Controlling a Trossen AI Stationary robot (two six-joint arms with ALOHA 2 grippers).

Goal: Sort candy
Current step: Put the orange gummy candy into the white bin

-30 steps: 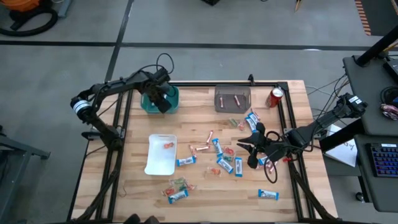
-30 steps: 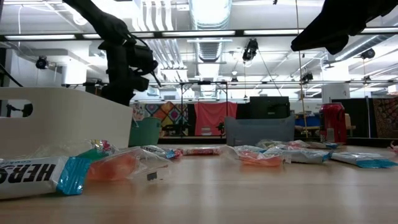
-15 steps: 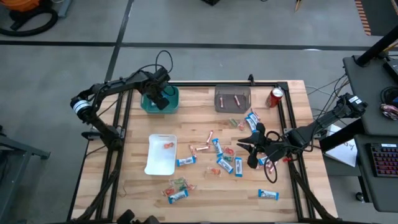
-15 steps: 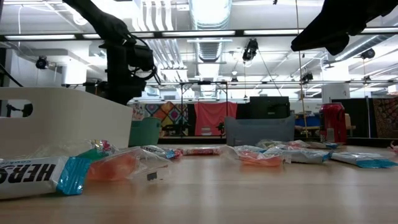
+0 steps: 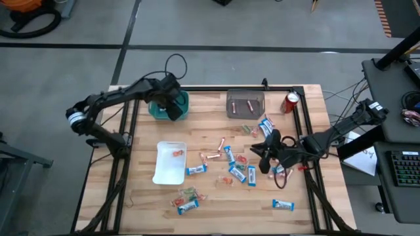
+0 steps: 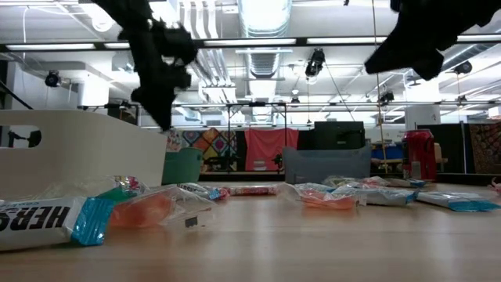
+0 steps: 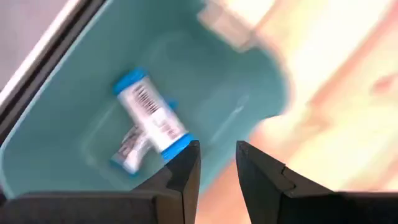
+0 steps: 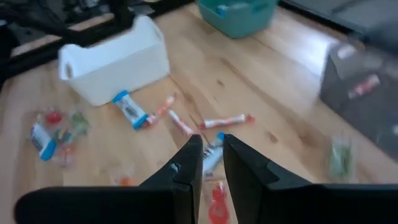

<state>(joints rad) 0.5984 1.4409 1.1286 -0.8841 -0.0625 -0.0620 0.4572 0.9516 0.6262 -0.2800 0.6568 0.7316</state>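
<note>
- Hovering over teal bin (image 5: 169,105), left claw (image 7: 216,163) narrow and empty; blue-and-white bars (image 7: 151,121) lying inside.
- Right claw (image 8: 208,155) narrow, empty; candy scattered (image 5: 241,167) across surface (image 5: 216,200).

A lab or workshop hall: exposed ceiling ducts (image 6: 266,16) upper centre, bare concrete floor (image 5: 197,26), a keyboard (image 5: 405,167) far right.

Your left gripper (image 5: 172,105) left of centre, fingers slightly parted and empty, your right gripper (image 5: 260,154) mid-right, fingers narrowly apart, empty.
</note>
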